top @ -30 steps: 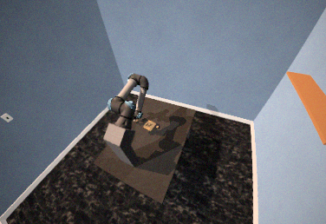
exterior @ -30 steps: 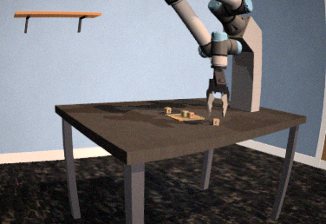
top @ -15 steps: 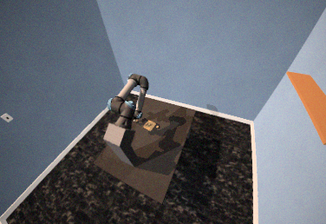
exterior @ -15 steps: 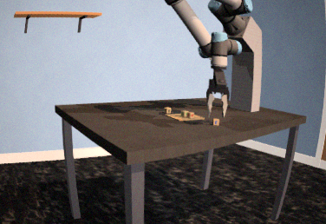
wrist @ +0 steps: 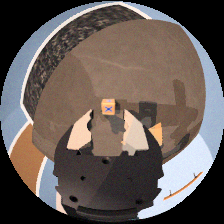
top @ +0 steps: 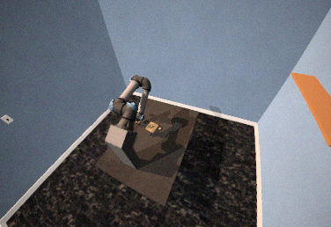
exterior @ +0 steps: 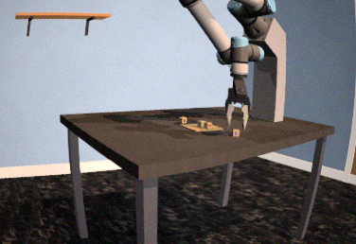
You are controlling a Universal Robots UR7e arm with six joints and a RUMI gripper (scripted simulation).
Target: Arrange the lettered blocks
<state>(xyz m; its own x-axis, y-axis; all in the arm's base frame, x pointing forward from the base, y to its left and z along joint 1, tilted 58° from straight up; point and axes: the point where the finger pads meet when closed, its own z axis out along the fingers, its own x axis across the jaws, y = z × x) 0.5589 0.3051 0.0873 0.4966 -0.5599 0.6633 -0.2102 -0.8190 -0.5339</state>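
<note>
A small light wooden block (exterior: 236,132) (wrist: 108,106) stands off the mat, just below the fingertips. The wrist view shows a blue X-like mark on one face and a faint violet mark on another. My gripper (exterior: 237,126) (wrist: 108,110) is partly open and empty above this block. The tan mat (exterior: 190,127) (wrist: 157,134) lies beside it. Two blocks sit on the mat close together, one greenish (exterior: 202,124) and one with a red mark (exterior: 209,125). A fourth block (exterior: 184,119) (top: 159,128) lies off the mat at its far end. Their top letters are too small to read.
The brown table (top: 145,190) (exterior: 156,152) carries everything. The arm's grey pedestal (top: 120,136) (exterior: 270,88) stands near one table edge. Arm shadows fall across the table near the mat. An orange shelf (top: 314,102) (exterior: 63,15) hangs on the wall, away from the table.
</note>
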